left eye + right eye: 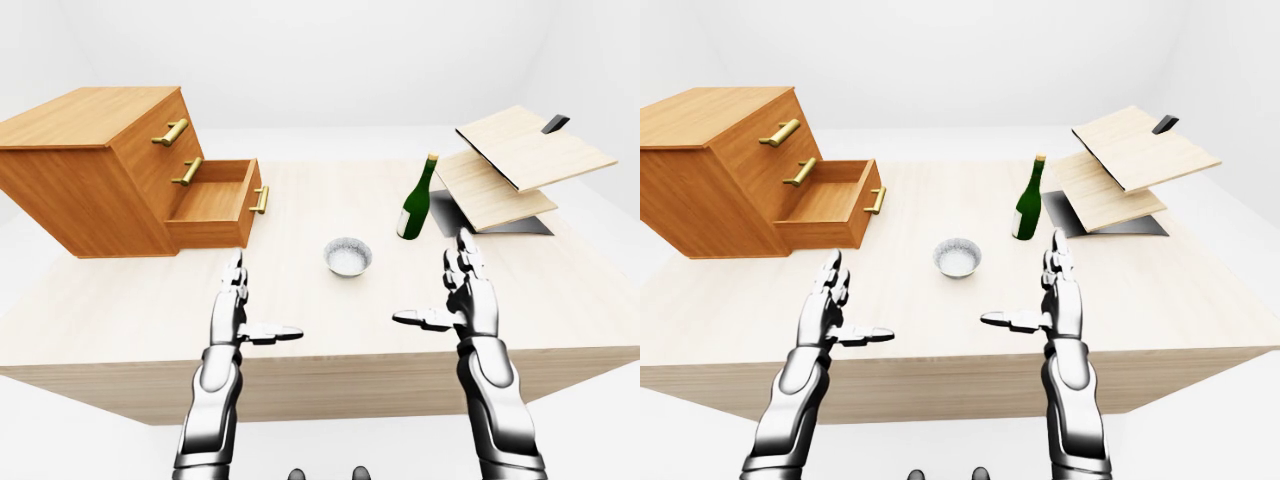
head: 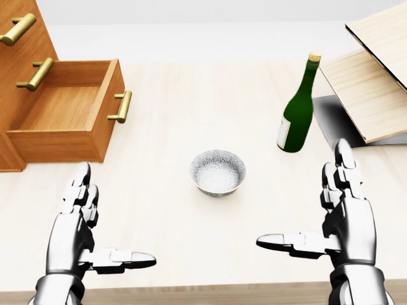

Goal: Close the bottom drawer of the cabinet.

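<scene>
The wooden cabinet [image 1: 90,170] stands at the table's left in the left-eye view. Its bottom drawer [image 2: 63,114] is pulled out to the right and empty, with a brass handle [image 2: 121,106] on its face. The two drawers above it sit flush. My left hand [image 2: 117,216] hovers open over the table, below the drawer and apart from it, with fingers straight and thumb out to the right. At the lower right my right hand [image 2: 302,194] is open too, thumb pointing left. Neither hand touches anything.
A small silver bowl [image 2: 217,171] sits between the hands. A green wine bottle [image 2: 297,108] stands above the right hand. Tilted wooden boards [image 2: 372,76] on a dark stand fill the upper right. The table's near edge [image 2: 203,295] runs along the bottom.
</scene>
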Robot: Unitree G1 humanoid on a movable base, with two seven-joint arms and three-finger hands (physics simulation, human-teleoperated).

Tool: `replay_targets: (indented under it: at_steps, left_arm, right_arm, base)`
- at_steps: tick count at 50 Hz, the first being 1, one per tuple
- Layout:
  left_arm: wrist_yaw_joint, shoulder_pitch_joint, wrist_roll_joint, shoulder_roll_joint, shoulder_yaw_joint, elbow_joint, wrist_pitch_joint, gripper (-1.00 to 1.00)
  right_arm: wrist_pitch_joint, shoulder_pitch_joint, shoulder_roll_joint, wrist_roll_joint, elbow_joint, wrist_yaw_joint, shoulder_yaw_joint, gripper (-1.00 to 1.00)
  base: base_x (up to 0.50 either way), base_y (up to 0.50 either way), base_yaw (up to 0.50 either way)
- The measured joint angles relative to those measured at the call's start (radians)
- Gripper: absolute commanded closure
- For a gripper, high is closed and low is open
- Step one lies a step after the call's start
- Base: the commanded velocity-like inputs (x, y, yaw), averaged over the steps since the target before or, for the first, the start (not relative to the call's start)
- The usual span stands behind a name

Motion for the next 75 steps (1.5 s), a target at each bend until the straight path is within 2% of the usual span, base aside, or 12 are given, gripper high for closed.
replay_targets:
  at_steps: [3,14,24,36,61,75]
  left_arm:
    - [0.0,0.0,0.0,0.001,0.002,-0.01,0.007,-1.0]
    - [-0.001,-0.003,0.0,0.002,0.007,-0.014,0.012,-1.0]
    - [-0.001,-0.004,0.0,0.004,0.009,-0.012,0.012,-1.0]
    - [-0.001,-0.005,0.001,0.004,0.011,-0.005,0.008,-1.0]
    - [0.002,-0.013,0.002,0.006,0.013,0.023,-0.008,-1.0]
    - [0.003,-0.018,0.002,0.007,0.014,0.021,-0.003,-1.0]
  right_arm:
    - [0.022,0.012,-0.003,0.017,-0.069,-0.012,-0.027,-1.0]
    - [0.022,0.047,-0.007,0.128,-0.3,-0.061,-0.174,-1.0]
    - [0.022,0.066,-0.004,0.19,-0.38,-0.086,-0.239,-1.0]
    - [0.022,0.073,-0.007,0.216,-0.41,-0.098,-0.26,-1.0]
    - [0.022,0.076,-0.006,0.22,-0.433,-0.096,-0.263,-1.0]
    - [0.022,0.07,-0.007,0.222,-0.436,-0.096,-0.263,-1.0]
  base:
    - [0.0,0.0,0.0]
    - [0.0,0.0,0.0]
    - [0.0,0.0,0.0]
    - [0.03,0.0,0.0]
    - [0.34,0.0,0.0]
    - [0.34,0.0,0.0]
